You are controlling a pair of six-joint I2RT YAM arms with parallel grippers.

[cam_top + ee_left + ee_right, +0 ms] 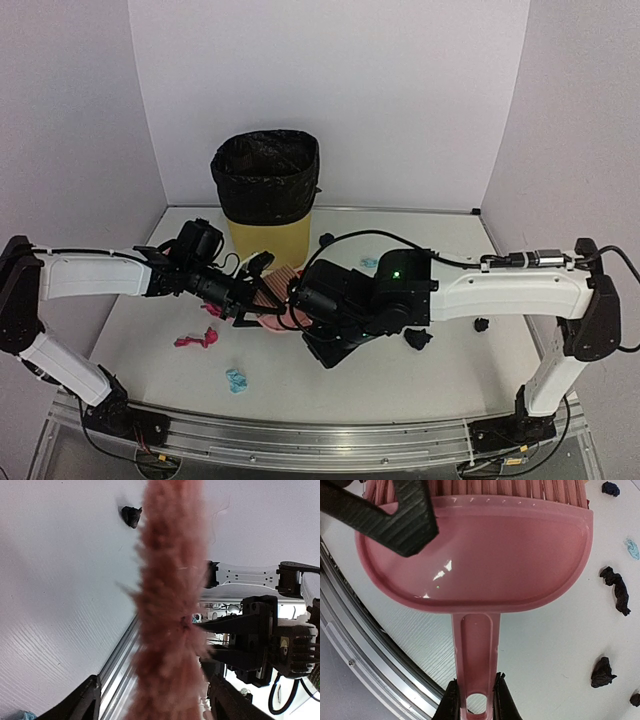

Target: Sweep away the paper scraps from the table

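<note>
Top external: both arms reach to the middle of the table (400, 395), in front of the bin (265, 200). The pink brush is held up there between the grippers. Scraps (195, 341) lie loose all round: pink and light blue at the near left, black to the right, more near the bin. I judge the sweeping not yet begun.

Left wrist: the left gripper (154, 690) straddles the blurred brush bristles. Its jaws are apart, with bare table showing between one finger and the bristles, so I see no grip yet. I have it here to take the brush as my sweeping tool. A black wad (131, 516) lies beyond on the table.

Right wrist: the right gripper (474, 700) is clamped on the end of the brush's handle, which gives me reach and lets me steer the bristles toward the wads. The brush's head is smooth, and bristles line its far edge. Black and blue wads lie to its right, apart from it.
</note>
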